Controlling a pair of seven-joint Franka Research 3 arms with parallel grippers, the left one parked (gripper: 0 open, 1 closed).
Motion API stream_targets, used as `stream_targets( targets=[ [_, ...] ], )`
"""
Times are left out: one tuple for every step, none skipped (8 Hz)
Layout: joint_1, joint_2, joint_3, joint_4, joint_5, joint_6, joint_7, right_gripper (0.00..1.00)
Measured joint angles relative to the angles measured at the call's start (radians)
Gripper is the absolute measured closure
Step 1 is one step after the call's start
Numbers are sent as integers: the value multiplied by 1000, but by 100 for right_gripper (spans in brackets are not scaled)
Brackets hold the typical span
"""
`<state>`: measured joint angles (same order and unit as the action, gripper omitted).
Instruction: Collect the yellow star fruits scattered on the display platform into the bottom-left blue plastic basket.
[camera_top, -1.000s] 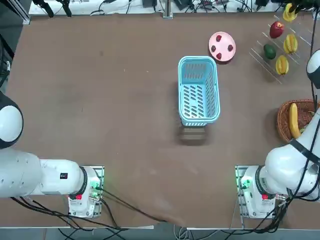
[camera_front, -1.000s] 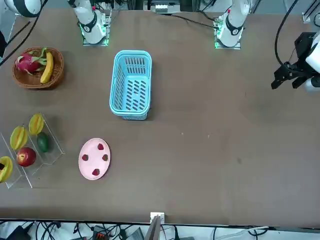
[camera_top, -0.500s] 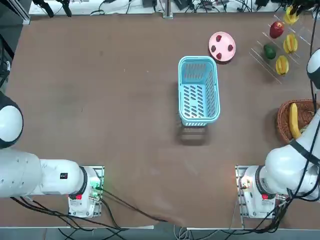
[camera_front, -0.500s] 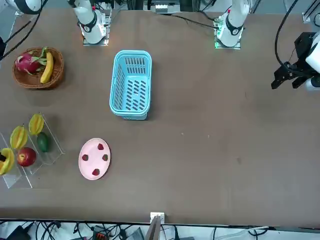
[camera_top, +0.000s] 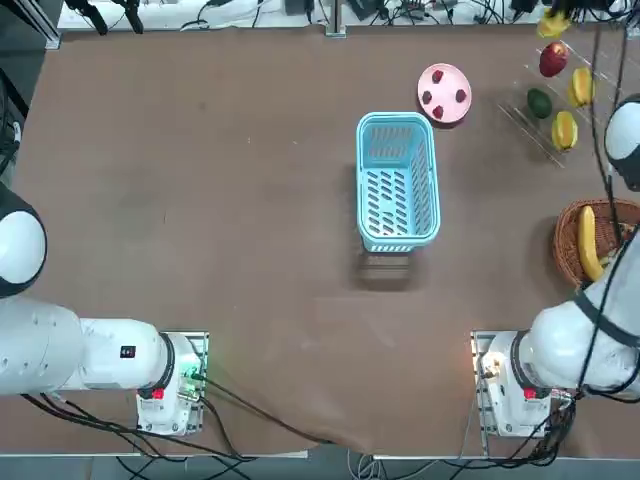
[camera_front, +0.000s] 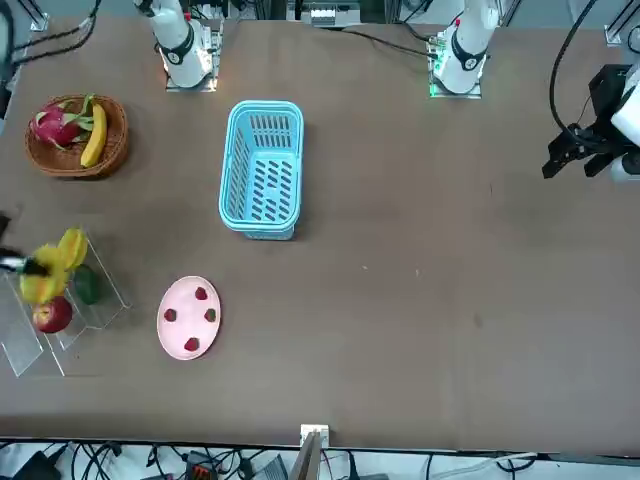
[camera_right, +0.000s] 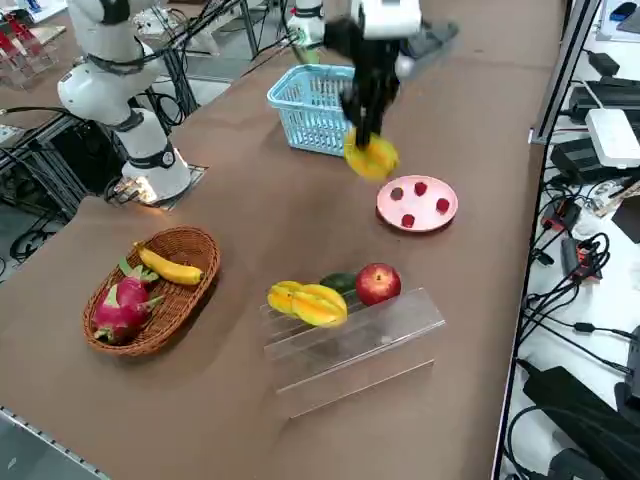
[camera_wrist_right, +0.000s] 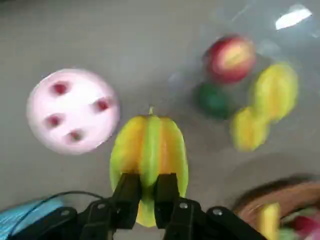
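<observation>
My right gripper (camera_right: 366, 140) hangs above the table between the blue plastic basket (camera_right: 300, 130) and a pink plate, shut on one yellow star fruit (camera_right: 371, 159). The wrist view shows its two fingers (camera_wrist_right: 127, 192) pinching the lower end of that star fruit (camera_wrist_right: 149, 150). Two more star fruits (camera_right: 285, 295) (camera_right: 322, 306) lie side by side on the clear display platform (camera_right: 350, 345) at the table's far right, beside a green fruit and a red apple. From overhead the basket (camera_top: 436, 190) stands mid-table and looks empty.
The pink plate (camera_right: 422, 205) carries four small red berries just right of the basket. A red apple (camera_right: 378, 283) and a green fruit (camera_right: 340, 282) share the rack. A brown wicker basket (camera_right: 190, 245) with a banana and a pink dragon fruit sits nearer my base.
My gripper has risen off the far end of the rack with the star fruit in it and carried it toward the plate and basket. The other fruits have not moved.
</observation>
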<state>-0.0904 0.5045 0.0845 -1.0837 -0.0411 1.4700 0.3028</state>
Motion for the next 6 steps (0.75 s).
stream_targets(
  targets=[
    [51,-53,11,-81,57,-2,94,80],
    [105,-118,17,-185,87,15,177,80],
    [164,-195,21,-309,114,63,258,80],
    [232,-284,23,-457,155,140,341,80],
    [303,-374,26,-614,199,247,420,80],
    [381,-453,29,-767,225,377,512,80]
  ],
)
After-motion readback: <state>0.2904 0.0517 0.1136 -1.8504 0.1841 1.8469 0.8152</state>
